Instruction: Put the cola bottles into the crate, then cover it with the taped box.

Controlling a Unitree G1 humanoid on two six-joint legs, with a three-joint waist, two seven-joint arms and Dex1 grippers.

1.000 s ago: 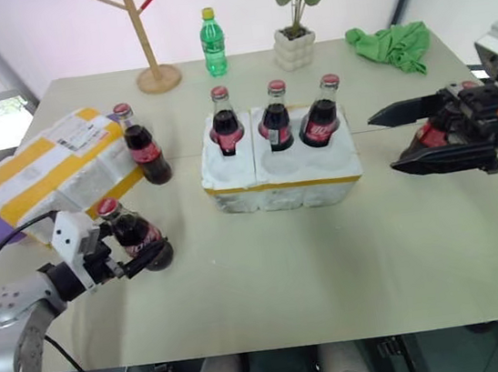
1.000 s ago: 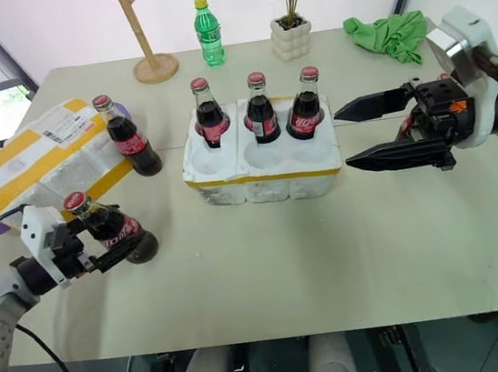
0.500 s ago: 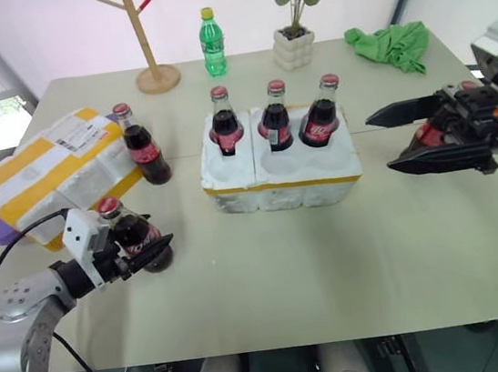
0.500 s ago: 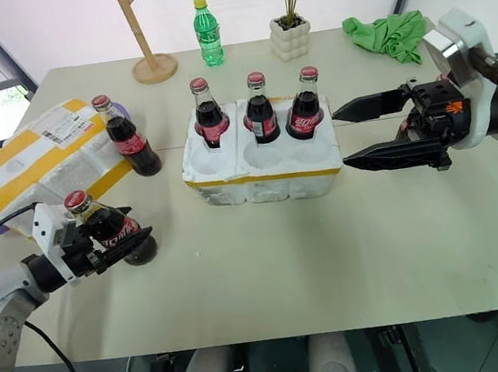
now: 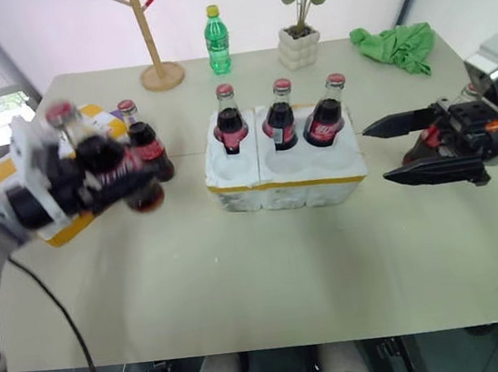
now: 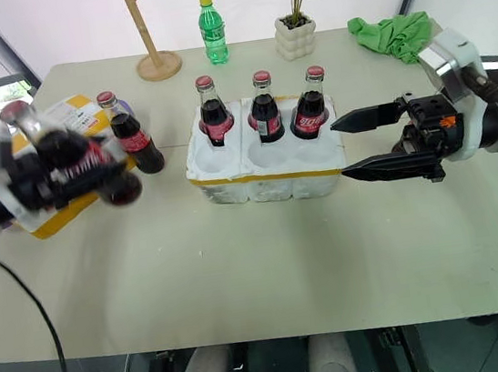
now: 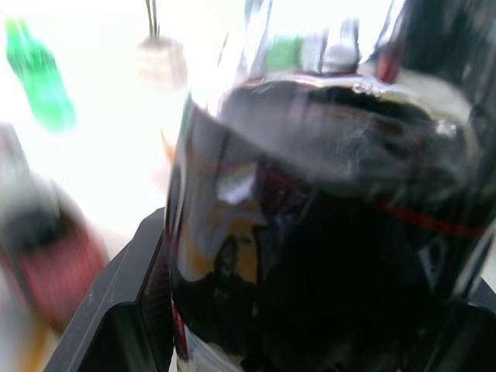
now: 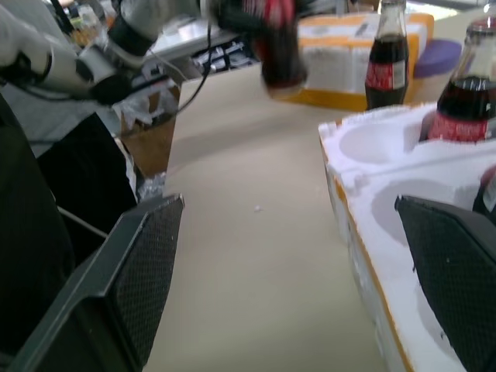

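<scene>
Gripped a tilted cola bottle (image 6: 66,159) between the left gripper (image 6: 91,175) fingers, lifted clear of the table (image 6: 240,260), beside the taped box (image 5: 61,224). Saw three bottles (image 5: 280,116) in the crate (image 5: 286,186). Kept right gripper (image 6: 351,145) spread, empty, just right of crate.

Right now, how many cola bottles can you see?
5. Three stand in the crate's back wells, one stands on the table by the taped box, and the left gripper holds one up. Others may be hidden.
</scene>
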